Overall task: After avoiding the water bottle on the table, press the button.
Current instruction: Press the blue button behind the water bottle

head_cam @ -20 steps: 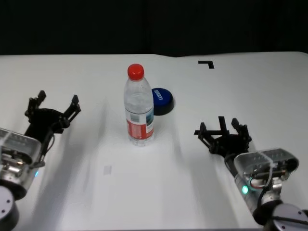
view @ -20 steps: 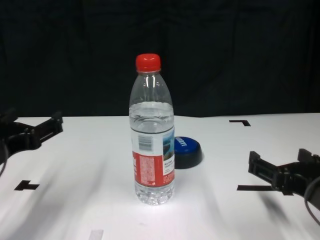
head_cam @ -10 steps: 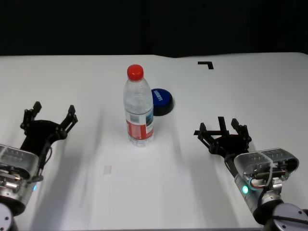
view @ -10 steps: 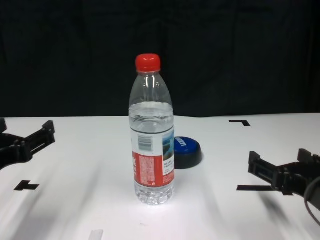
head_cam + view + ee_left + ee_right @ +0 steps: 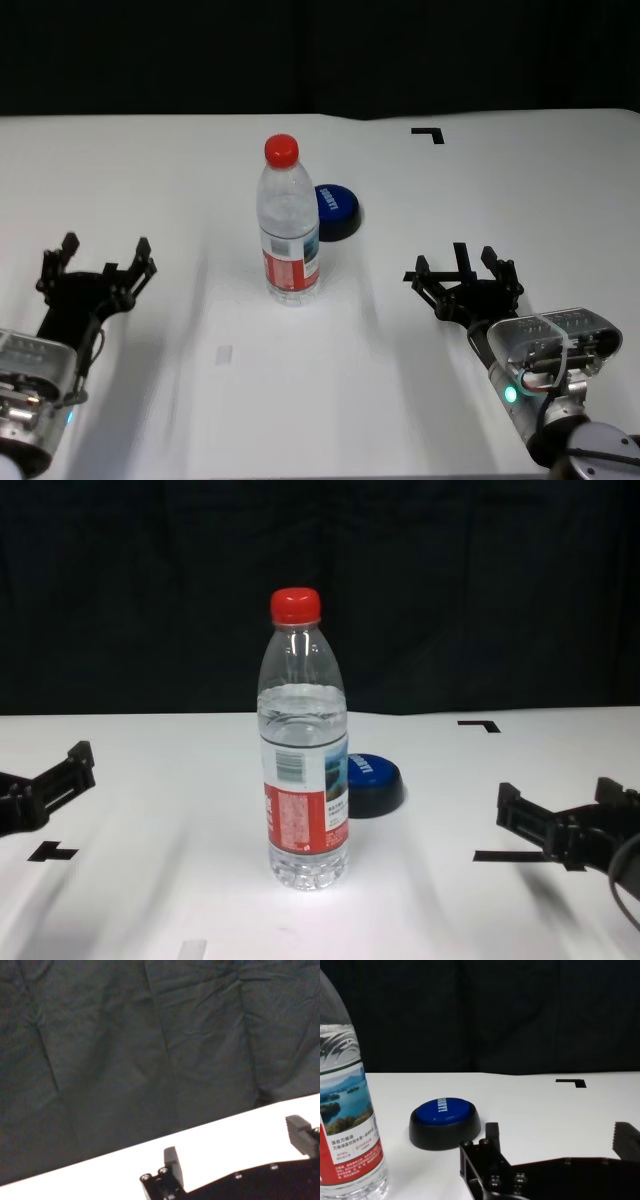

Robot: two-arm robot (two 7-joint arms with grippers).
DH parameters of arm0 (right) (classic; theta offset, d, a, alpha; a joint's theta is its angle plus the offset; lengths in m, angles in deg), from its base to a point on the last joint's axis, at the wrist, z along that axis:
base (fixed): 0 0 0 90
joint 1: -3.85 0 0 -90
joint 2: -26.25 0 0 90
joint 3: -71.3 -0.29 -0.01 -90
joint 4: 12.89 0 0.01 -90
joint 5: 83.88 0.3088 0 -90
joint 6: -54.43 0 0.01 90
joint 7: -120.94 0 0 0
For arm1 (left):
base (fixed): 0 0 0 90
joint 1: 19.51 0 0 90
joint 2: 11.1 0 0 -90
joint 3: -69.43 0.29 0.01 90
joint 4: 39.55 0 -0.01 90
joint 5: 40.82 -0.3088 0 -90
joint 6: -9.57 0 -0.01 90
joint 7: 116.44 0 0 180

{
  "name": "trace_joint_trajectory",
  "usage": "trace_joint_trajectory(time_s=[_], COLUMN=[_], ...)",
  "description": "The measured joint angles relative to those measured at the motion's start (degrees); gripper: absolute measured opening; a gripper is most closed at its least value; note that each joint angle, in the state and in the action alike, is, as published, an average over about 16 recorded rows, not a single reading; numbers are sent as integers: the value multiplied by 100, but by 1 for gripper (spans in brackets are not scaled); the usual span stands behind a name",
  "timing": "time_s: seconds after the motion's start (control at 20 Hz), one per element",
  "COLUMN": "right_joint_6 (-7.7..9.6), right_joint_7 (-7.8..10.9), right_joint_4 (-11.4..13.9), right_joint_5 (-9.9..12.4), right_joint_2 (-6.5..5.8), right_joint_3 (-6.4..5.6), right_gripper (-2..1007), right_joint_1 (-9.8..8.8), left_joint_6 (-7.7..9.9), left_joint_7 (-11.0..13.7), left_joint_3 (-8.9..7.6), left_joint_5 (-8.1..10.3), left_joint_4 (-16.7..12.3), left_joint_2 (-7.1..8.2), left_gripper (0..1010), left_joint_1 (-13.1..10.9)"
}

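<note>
Nearest the robot, the left gripper is held over the table at its left side, fingers spread and empty. The right gripper is held low at the right, fingers likewise spread. Farther out, the water bottle stands upright at centre. Just behind it sits the button, apparently not touching it.

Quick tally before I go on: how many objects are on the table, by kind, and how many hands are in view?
Water bottle: 1
Button: 1
Hands: 2, left hand and right hand, both open
Total: 4, all over the table
</note>
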State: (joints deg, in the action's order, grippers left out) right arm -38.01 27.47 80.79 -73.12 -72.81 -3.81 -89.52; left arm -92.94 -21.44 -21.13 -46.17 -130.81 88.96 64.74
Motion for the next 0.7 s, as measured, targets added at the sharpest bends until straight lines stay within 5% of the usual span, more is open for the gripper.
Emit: trace_joint_trajectory(time_s=[0.7], right_joint_6=[0], right_joint_7=[0], right_joint_4=[0], right_joint_5=[0], right_joint_2=[0], right_joint_3=[0], right_gripper=[1003], right_joint_1=[0], left_joint_6=[-3], left_joint_7=[-48], left_joint_3=[-95], left_joint_5=[-26], left_joint_4=[-272], left_joint_2=[-148], left_gripper=[1003], left_joint_1=[-408])
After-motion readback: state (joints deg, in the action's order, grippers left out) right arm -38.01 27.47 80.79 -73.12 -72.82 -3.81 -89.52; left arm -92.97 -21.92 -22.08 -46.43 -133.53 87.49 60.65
